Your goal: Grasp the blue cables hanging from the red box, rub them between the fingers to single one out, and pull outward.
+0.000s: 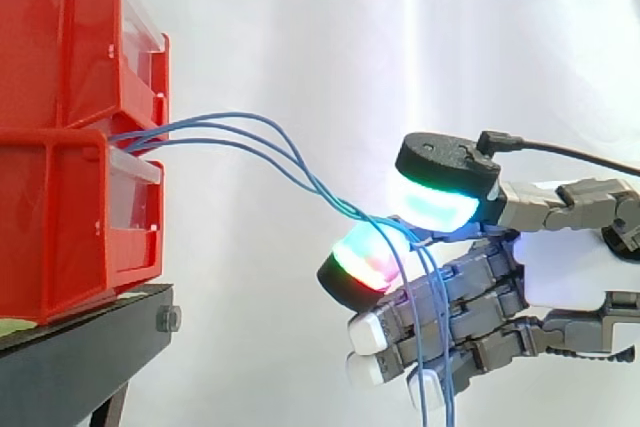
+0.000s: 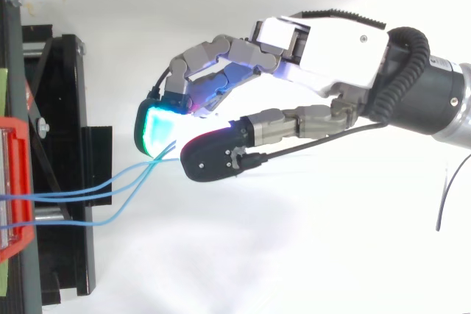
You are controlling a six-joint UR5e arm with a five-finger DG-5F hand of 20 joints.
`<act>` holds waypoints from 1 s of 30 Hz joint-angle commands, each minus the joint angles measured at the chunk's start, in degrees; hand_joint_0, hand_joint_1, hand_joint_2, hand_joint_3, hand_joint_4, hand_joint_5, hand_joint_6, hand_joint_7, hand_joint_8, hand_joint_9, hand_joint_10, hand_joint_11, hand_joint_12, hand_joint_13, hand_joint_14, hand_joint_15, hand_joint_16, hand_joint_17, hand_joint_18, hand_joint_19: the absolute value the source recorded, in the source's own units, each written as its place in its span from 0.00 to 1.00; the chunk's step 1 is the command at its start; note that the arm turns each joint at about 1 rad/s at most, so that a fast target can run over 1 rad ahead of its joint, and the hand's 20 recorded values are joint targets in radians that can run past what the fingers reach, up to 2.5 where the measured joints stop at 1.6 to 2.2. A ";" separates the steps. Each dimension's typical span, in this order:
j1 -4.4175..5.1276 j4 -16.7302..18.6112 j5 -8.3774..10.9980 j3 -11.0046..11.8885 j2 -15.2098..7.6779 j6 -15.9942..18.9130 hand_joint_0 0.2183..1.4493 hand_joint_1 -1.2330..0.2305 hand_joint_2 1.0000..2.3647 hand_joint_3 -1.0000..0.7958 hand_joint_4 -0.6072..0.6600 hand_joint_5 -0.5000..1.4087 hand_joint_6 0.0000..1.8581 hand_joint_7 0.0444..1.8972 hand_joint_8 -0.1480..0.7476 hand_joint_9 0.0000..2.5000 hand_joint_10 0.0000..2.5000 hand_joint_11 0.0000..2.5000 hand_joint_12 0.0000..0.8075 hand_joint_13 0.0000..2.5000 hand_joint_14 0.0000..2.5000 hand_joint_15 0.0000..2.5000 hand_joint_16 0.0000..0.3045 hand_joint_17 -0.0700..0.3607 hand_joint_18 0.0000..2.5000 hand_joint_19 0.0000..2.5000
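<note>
Three blue cables (image 1: 335, 202), two red bins (image 1: 60, 37) stacked one atop the other, one black stand (image 1: 70, 357), one hand (image 1: 560, 267), one white curtain (image 1: 400, 37).

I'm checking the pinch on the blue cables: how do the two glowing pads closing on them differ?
The upper pad glows cyan and green; the lower pad glows red and green. The upper pad lies over the blue cables, the lower pad under them. The lower pad reaches nearer the red bins than the upper pad. Both are black-backed pads of the hand, pinching the cables.
</note>
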 commanded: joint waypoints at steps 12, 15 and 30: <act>-0.05 0.00 0.00 0.27 0.00 0.07 0.27 0.43 0.00 0.30 0.67 0.15 0.43 0.47 0.45 0.29 0.00 0.12 0.41 0.29 0.00 0.11 0.14 0.39 0.29 0.19; 0.03 0.00 0.00 0.27 0.00 0.07 0.26 0.44 0.00 0.28 0.67 0.15 0.43 0.46 0.45 0.29 0.00 0.12 0.42 0.29 0.00 0.11 0.14 0.39 0.29 0.18; -0.05 -0.53 0.00 0.27 0.00 -0.02 0.32 0.36 0.01 0.40 0.66 0.15 0.45 0.47 0.44 0.29 0.00 0.12 0.41 0.29 0.00 0.10 0.14 0.39 0.29 0.18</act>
